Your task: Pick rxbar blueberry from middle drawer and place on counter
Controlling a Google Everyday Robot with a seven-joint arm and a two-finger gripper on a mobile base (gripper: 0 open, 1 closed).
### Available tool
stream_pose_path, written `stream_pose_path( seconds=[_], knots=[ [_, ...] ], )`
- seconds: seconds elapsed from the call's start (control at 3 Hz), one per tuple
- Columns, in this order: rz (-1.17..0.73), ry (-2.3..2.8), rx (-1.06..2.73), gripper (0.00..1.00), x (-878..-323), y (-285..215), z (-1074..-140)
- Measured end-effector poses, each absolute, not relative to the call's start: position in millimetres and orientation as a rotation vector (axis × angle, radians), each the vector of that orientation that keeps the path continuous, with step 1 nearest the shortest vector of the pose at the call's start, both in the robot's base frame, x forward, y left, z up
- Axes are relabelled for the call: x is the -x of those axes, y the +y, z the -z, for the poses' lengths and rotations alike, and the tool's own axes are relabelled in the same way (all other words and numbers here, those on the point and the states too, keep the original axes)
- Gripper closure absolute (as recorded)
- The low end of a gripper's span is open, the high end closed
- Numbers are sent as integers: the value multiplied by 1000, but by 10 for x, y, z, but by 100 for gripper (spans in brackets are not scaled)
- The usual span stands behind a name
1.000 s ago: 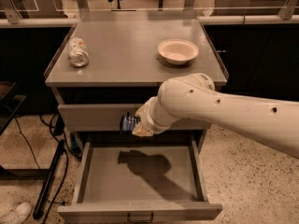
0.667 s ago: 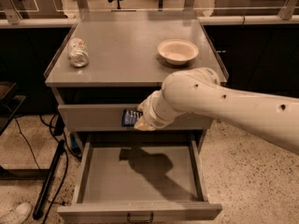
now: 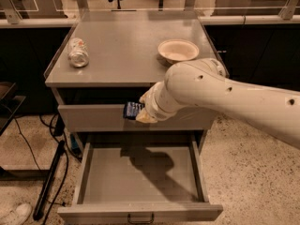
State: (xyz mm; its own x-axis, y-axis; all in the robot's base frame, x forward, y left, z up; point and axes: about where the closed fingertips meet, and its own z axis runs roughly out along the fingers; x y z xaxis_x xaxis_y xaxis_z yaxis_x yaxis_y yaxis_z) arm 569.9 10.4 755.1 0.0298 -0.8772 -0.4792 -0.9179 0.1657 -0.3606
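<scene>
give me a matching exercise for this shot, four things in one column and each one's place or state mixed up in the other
Column one
1. small dark navy snack bar
2. silvery metal can
3. round cream bowl
4. wide grey metal drawer

Column two
a. on the left of the flat grey counter
b. pulled open, below the arm
c. held in the gripper, in front of the closed drawer front
d. on the right of the counter

Pairs: 1-c, 2-a, 3-d, 4-b
</scene>
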Motion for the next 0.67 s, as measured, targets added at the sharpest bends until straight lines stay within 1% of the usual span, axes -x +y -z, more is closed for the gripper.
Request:
stream_pose_path(
  seconds=[0.67],
  knots=[
    [-32,1750,1664,100,-6015,86,-8185]
  ],
)
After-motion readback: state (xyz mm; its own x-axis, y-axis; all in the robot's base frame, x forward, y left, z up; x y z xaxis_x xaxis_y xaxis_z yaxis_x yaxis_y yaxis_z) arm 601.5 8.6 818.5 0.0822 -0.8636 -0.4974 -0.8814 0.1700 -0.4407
